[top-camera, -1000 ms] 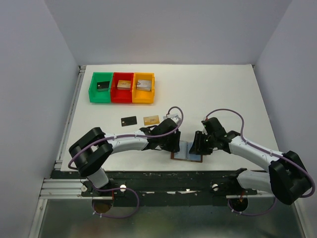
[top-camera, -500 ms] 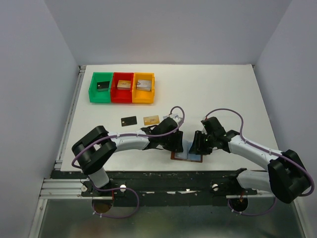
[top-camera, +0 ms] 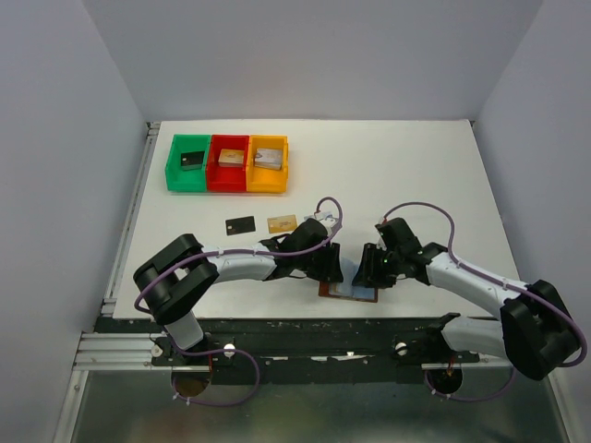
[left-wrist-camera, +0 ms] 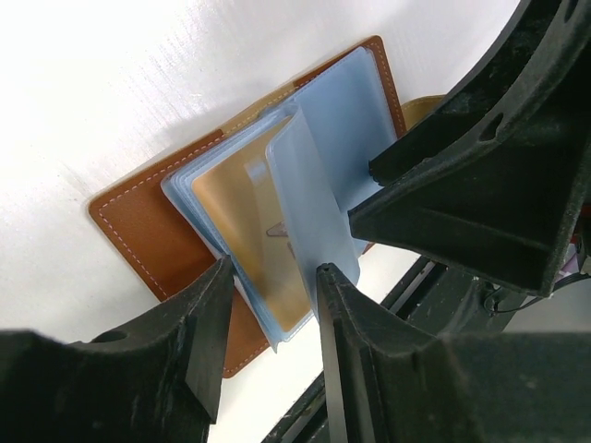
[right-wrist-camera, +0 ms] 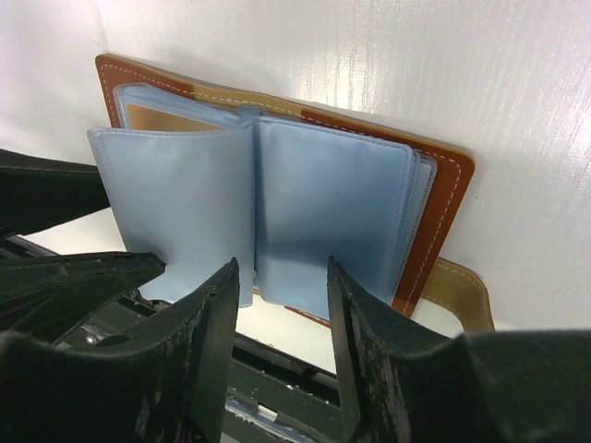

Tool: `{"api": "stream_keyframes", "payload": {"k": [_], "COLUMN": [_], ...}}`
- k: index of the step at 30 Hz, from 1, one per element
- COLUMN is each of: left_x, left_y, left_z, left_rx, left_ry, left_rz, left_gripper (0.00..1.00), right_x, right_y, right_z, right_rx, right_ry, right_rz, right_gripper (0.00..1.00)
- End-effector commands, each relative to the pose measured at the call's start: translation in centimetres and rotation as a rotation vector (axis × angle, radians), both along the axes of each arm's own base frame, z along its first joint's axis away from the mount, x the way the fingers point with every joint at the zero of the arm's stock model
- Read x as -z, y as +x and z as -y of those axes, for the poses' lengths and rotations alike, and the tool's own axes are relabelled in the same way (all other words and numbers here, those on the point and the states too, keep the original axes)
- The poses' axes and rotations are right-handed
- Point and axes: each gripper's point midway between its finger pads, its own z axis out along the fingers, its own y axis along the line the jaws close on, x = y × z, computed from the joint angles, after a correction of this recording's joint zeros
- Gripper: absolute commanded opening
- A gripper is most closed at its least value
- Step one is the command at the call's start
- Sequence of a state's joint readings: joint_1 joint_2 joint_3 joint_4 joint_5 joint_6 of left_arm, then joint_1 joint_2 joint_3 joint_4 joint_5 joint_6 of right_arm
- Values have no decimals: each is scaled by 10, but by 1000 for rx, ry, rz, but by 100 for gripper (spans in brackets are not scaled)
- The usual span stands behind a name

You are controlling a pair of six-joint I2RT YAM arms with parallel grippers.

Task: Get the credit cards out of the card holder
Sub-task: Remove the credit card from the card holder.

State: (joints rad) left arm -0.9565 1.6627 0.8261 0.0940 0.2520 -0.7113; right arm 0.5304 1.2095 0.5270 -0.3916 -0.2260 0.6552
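Card holder (top-camera: 351, 291) lay open at the lower middle of the overhead frame, close to the near edge of the white table (top-camera: 416, 166), with both of my grippers down on it. Through the left wrist camera I saw its brown leather cover flat on the table and the pale blue pockets fanned out, one leaf (left-wrist-camera: 309, 185) curling up off the rest. A gold card (left-wrist-camera: 245, 221) showed through the pocket beside it. My left gripper (left-wrist-camera: 273, 277) straddled the lower edge of that pocket with its fingers apart, and I could not tell whether they pinched anything. My right gripper (right-wrist-camera: 282, 268) stood with its fingers spread over the fold of the blue leaves, clamping nothing. The brown tab strap (right-wrist-camera: 462, 291) poked out at the lower right of that view. Up and left of the holder in the overhead frame, a black card (top-camera: 240, 224) and a second gold card (top-camera: 282, 222) lay side by side on the table, not touching. A green bin (top-camera: 172, 171), a red bin (top-camera: 228, 185) and an orange bin (top-camera: 267, 186) sat in a row at the upper left, each with a small block inside.
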Motion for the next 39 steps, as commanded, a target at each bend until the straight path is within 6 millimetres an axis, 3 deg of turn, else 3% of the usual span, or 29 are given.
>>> {"api": "stream_keyframes", "payload": {"k": [1,16,34,39], "left_x": [-15,-24,-26,-31], "left_y": [-4,-1,-7,-8], "left_z": [12,19,37,41], "left_rx": [36,40,95,108], "left_ry": [-70,-94,-132,-160], "left_rz": [2,9,-23,-20], "left_gripper": [47,53,54,50], "right_x": [20,-3,10,8], "right_y": [-16,-11,-17,-16], "right_z": [20,20,19,18], "right_rx": [11,43,32,36], "right_ry": [-98,-53,-53,-48], "right_rz": [-52,33,-7,0], "right_gripper": [52,62,63,62]}}
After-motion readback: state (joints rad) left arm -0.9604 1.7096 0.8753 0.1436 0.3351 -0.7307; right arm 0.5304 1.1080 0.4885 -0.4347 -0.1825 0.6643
